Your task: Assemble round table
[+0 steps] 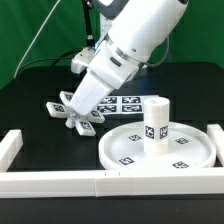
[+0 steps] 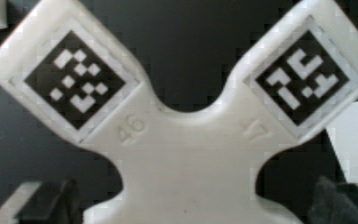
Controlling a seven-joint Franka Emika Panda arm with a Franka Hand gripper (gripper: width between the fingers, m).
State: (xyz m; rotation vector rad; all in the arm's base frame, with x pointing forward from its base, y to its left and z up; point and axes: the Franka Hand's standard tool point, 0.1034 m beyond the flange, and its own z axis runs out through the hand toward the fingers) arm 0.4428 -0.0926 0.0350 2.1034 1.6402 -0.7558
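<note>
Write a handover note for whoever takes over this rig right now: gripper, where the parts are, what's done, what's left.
Gripper: open, with its fingers either side of the cross-shaped base, not yet clamped.
Parts: the round disc lies flat beside the rail frame. The leg stands upright at its centre.
Done: leg set on the disc; how firmly it is seated cannot be told.
Left: likely grasp the base and fit it onto the leg.
</note>
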